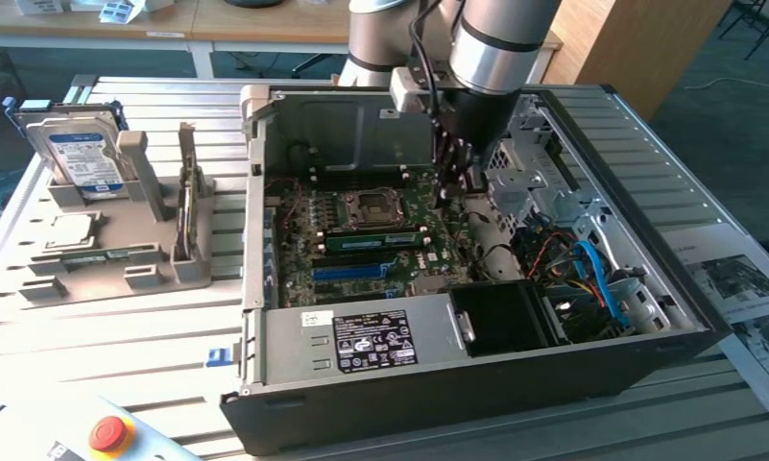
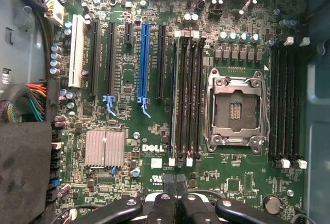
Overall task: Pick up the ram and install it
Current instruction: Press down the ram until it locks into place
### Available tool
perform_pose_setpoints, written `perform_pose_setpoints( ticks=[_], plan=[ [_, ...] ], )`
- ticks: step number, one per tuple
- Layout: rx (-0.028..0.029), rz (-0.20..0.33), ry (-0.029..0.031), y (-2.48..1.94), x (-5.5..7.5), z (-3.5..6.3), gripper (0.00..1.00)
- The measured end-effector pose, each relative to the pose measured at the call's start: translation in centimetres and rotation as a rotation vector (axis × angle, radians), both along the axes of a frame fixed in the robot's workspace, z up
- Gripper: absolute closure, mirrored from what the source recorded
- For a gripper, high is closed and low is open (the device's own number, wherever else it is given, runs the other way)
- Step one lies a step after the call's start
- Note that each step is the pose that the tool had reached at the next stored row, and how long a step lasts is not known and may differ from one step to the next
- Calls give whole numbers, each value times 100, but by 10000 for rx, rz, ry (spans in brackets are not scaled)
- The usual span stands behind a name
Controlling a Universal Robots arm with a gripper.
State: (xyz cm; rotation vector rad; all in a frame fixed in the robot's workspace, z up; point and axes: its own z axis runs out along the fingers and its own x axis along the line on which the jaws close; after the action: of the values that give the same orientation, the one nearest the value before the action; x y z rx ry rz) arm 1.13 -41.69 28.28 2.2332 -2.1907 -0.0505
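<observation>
On the exterior view's left, a grey holder tray carries a hard drive and an upright card. Moving right, the open computer case shows its motherboard, where the ram lies seated in a slot just beside the processor socket (the wrist view shows it edge-on, ram beside socket). Above the board's right part hangs the gripper, fingers pressed together, holding nothing, touching nothing.
</observation>
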Motion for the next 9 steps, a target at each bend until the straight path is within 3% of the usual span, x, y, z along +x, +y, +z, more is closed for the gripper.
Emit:
perform_pose_setpoints(
  ticks=[9],
  plan=[
    [-9, 0, -1, 0, -2, -85, 90]
  ],
)
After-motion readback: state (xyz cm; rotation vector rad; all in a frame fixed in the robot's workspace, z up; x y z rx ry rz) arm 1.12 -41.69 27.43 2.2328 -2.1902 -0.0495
